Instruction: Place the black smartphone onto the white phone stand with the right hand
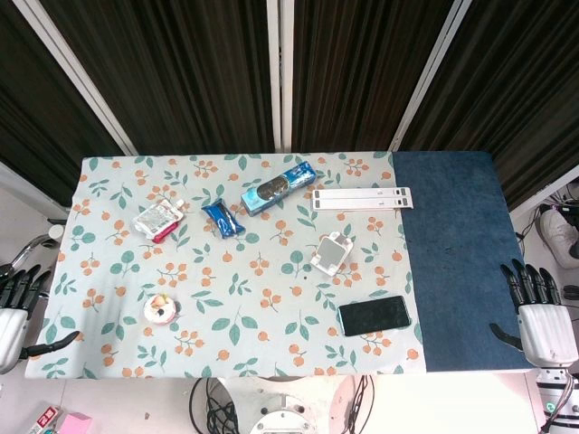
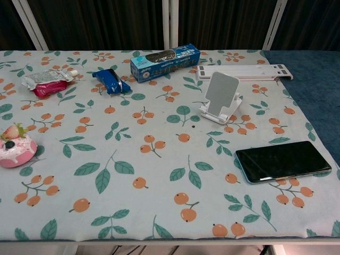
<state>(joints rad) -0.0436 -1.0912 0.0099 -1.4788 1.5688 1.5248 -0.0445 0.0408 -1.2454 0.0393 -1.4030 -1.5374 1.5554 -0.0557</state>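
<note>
The black smartphone (image 1: 374,315) (image 2: 283,161) lies flat, screen up, on the floral cloth near the table's front right. The white phone stand (image 1: 331,252) (image 2: 220,97) stands upright just behind and left of it, with nothing on it. My right hand (image 1: 539,314) hovers off the table's right front corner, fingers spread and holding nothing, well right of the phone. My left hand (image 1: 15,305) is off the left edge, fingers apart, holding nothing. Neither hand shows in the chest view.
On the floral cloth (image 1: 226,298): a blue box (image 1: 278,187), a blue wrapper (image 1: 223,218), a silver-red pouch (image 1: 157,220), a pink cake toy (image 1: 160,309), a white folded bar (image 1: 361,198). A dark blue mat (image 1: 457,253) covers the right side.
</note>
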